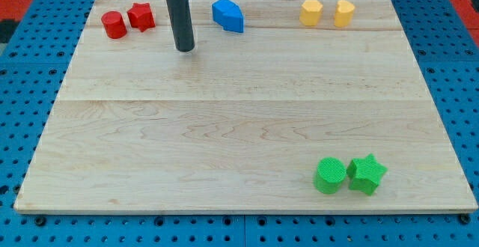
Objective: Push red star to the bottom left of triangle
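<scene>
The red star [141,16] lies near the board's top left corner, with a red cylinder [114,25] touching or nearly touching it on its left. The blue triangle-like block [228,15] lies at the top, left of centre. My dark rod comes down from the view's top, and my tip [185,49] rests on the board between the two. It is to the right of and slightly below the red star, and to the left of and below the blue block. It touches neither.
Two yellow blocks, a hexagon-like one [311,12] and a heart-like one [344,13], sit side by side at the top right. A green cylinder [329,175] and a green star [367,174] sit together at the bottom right. The wooden board [224,127] lies on a blue perforated table.
</scene>
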### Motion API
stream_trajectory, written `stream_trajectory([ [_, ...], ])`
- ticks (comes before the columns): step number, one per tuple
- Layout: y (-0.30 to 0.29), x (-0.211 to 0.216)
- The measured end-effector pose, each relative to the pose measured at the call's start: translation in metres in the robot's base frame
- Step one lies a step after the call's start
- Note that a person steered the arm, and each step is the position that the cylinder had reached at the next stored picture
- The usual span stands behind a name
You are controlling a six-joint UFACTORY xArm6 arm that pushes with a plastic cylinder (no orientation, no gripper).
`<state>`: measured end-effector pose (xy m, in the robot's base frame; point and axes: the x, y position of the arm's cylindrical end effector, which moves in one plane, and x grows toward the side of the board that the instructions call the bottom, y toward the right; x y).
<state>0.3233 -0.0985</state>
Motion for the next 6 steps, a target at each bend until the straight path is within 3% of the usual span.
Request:
stream_trajectory([
  [1,-0.006,-0.007],
  [2,-0.056,0.004],
  [3,-0.159,0.007],
  [4,-0.206,0.006],
  [6,-0.173,-0.060],
])
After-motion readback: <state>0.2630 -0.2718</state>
